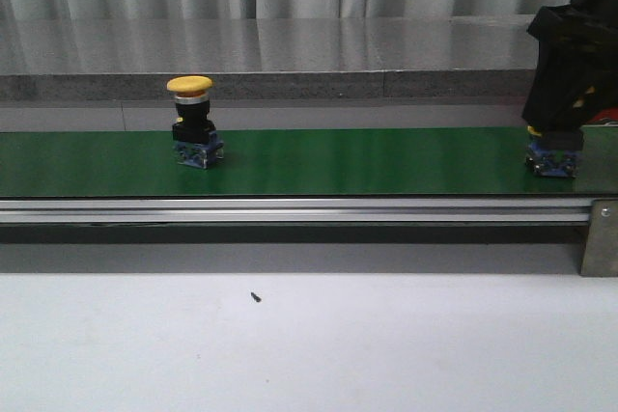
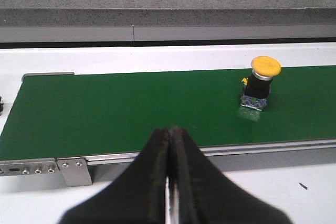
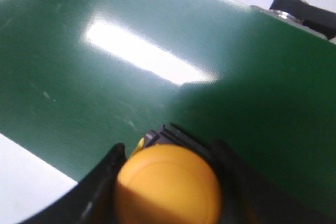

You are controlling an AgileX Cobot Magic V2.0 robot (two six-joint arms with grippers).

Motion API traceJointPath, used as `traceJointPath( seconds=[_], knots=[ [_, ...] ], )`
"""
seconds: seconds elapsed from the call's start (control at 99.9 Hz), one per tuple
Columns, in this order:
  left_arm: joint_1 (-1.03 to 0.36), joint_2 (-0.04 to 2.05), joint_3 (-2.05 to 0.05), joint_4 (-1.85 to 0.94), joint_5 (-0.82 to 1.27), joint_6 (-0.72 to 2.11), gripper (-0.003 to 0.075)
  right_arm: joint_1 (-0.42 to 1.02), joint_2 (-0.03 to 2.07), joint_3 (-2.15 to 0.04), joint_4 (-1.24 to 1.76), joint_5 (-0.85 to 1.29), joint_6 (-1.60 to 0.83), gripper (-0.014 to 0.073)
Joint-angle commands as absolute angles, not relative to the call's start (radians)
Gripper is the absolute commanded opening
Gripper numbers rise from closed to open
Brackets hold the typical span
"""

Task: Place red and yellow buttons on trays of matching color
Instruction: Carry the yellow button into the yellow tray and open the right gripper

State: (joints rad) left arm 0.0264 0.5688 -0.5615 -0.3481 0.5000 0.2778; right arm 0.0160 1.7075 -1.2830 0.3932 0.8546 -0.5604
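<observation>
Two yellow buttons stand on the green belt (image 1: 386,161), probably because the belt carries them toward the arms for sorting. One yellow button (image 1: 196,123) stands upright near the left part of the belt, well apart from both arms. The left gripper (image 2: 169,182) hangs over the near edge of the belt with its fingers (image 2: 155,171) pressed together and holding nothing; this button is ahead of it and to the side, not between the fingers.

The second yellow button (image 3: 167,184) is at the right end of the belt. In the right wrist view its cap sits between the two fingers (image 3: 102,182) of the right gripper (image 3: 168,182), and they seem to be clenched on it, one on each side. In the front view its blue base (image 1: 552,159) appears just under the black gripper, near or touching the belt. No tray is visible, so the place for the button cannot be told
</observation>
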Motion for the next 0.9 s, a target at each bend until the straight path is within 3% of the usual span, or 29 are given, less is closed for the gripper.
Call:
traceJointPath(
  seconds=[0.0,0.501,0.891],
  knots=[
    [0.017,0.569,-0.59,-0.37,0.428,0.279,-0.0019,0.011,1.663,-1.329,0.416,0.885,-0.563,0.0225],
    [0.017,0.569,-0.59,-0.37,0.428,0.279,-0.002,-0.014,1.427,-1.308,0.192,1.05,-0.354,0.0223],
    [0.017,0.569,-0.59,-0.37,0.428,0.279,-0.002,-0.29,1.27,-0.964,0.195,0.955,-0.344,0.0223]
  ],
)
